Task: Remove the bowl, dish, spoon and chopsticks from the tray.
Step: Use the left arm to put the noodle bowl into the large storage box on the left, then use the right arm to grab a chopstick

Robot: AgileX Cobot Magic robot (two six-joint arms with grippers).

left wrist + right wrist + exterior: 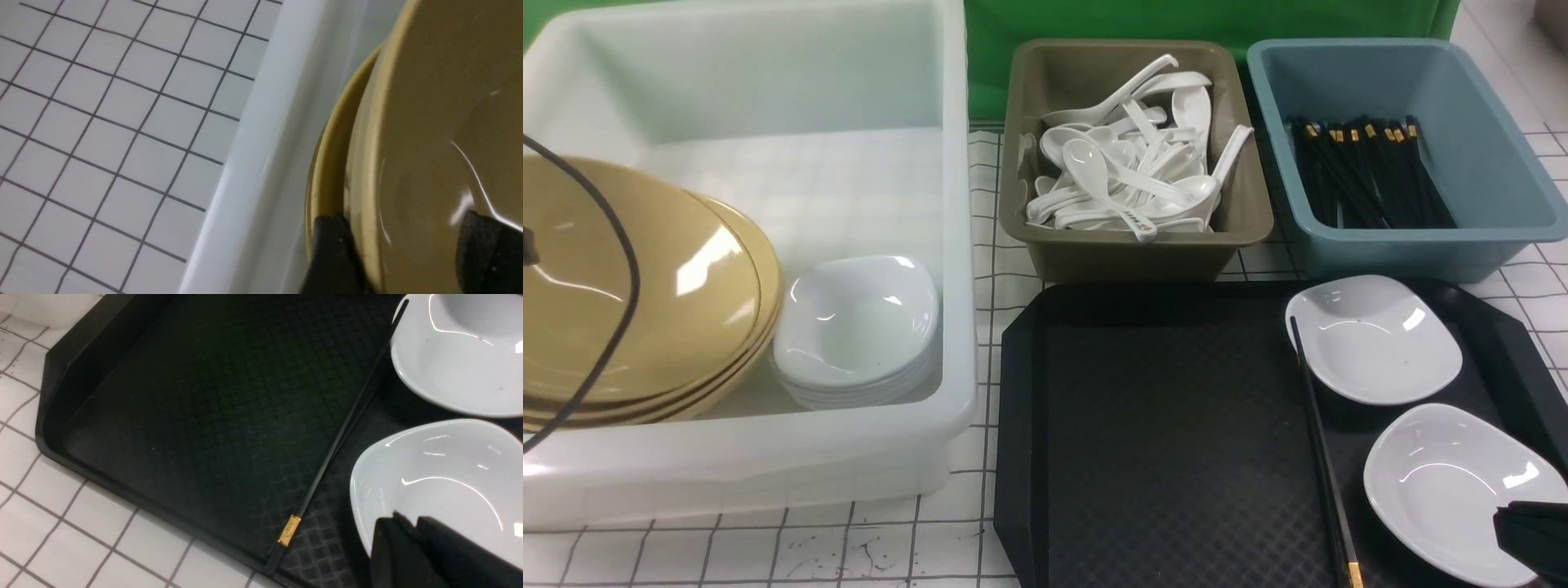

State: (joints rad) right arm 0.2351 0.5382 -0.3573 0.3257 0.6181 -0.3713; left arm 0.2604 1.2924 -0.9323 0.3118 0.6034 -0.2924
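The mustard-yellow bowl (621, 286) lies on top of a stack of like bowls inside the white tub (960, 245). In the left wrist view my left gripper (408, 253) is open. Its fingers straddle the rim of the bowl (441, 122), one outside and one inside. The black tray (1160, 441) carries two white dishes (1372, 339) (1445, 482) and the black chopsticks (1319, 441). My right gripper (1531, 535) hovers shut over the near dish (441, 473). The marked spoon (1137, 219) rests in the olive tub (1135, 245).
A stack of white dishes (858, 327) sits beside the bowls in the white tub. The olive tub holds several white spoons. A blue tub (1462, 237) behind the tray holds several chopsticks. A dark cable (621, 269) hangs over the bowls.
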